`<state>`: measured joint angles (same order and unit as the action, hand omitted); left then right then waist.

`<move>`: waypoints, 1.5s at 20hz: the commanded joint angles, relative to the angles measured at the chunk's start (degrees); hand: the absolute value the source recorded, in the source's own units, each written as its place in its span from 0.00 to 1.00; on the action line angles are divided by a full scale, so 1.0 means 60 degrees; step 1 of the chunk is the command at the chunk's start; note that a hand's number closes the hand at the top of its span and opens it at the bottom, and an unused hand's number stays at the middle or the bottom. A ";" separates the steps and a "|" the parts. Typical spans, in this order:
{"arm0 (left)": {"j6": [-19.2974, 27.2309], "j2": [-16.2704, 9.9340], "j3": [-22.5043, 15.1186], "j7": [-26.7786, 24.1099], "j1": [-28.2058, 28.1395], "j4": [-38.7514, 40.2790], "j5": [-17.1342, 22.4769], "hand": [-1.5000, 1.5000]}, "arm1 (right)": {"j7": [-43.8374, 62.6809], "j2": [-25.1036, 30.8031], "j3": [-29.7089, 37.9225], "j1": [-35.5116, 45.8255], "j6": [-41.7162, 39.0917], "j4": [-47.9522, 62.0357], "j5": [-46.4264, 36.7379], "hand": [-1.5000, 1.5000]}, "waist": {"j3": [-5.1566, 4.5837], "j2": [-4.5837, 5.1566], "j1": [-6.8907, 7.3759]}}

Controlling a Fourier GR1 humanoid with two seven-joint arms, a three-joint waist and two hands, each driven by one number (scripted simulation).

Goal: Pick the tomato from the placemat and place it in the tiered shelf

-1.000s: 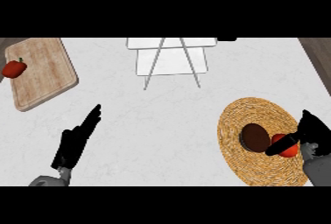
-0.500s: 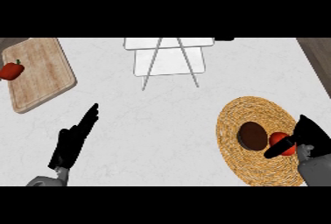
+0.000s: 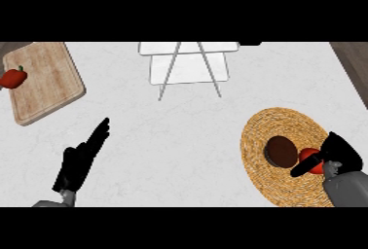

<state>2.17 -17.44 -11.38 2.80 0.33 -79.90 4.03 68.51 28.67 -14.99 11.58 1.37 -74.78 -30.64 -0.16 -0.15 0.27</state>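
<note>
One hand, the right hand (image 3: 343, 154), curls round the tomato (image 3: 309, 156) at its fingertips, the tiered shelf (image 3: 188, 63) far straight ahead.

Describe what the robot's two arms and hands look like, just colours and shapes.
Both arms end in a matte black hand with slim, tapering fingers and a thumb: the left hand and the right hand. Behind each sits a smooth, rounded grey forearm; the right forearm shows more. No cables or markings are visible.

counter (image 3: 187, 136): white marbled top | dark wood strips at both far corners | even light
</note>
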 commanded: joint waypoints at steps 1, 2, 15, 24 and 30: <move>0.0175 0.0343 -0.0125 -0.0148 0.0091 0.0302 -0.0335 0.50 | 0.1164 -0.0520 0.0295 0.0352 0.0000 0.0815 -0.0277 1.00 | 0.0025 0.0038 -0.0007; 0.0073 0.0303 -0.0239 -0.0138 -0.0512 -0.0324 -0.0291 0.50 | 0.0588 -0.0153 0.0493 -0.0322 -0.0140 0.0348 -0.0121 1.00 | 0.0026 0.0013 -0.0030; -0.0284 0.0258 0.0311 0.0015 -0.0280 -0.0181 -0.0533 0.50 | 0.0147 -0.0603 0.0721 -0.0073 0.0007 0.0277 -0.2153 1.00 | 0.0024 0.0010 -0.0058; -0.0375 0.0490 0.0426 0.0096 0.0381 0.0119 -0.0420 0.50 | -0.1833 -0.2582 -0.2576 0.1167 -0.1220 -0.2271 -0.2950 1.00 | 0.0014 -0.0046 0.0074; -0.0323 0.0414 0.0642 -0.0237 0.0144 0.0522 -0.0610 0.50 | -0.0056 -0.2315 -0.2222 0.2063 -0.2745 -0.5260 -0.3519 1.00 | 0.0010 -0.0049 -0.0134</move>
<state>-0.02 -14.98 -7.96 1.79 1.35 -77.23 0.80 59.87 14.97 -27.79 19.97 -7.81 -96.27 -49.73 -0.09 -0.30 -0.07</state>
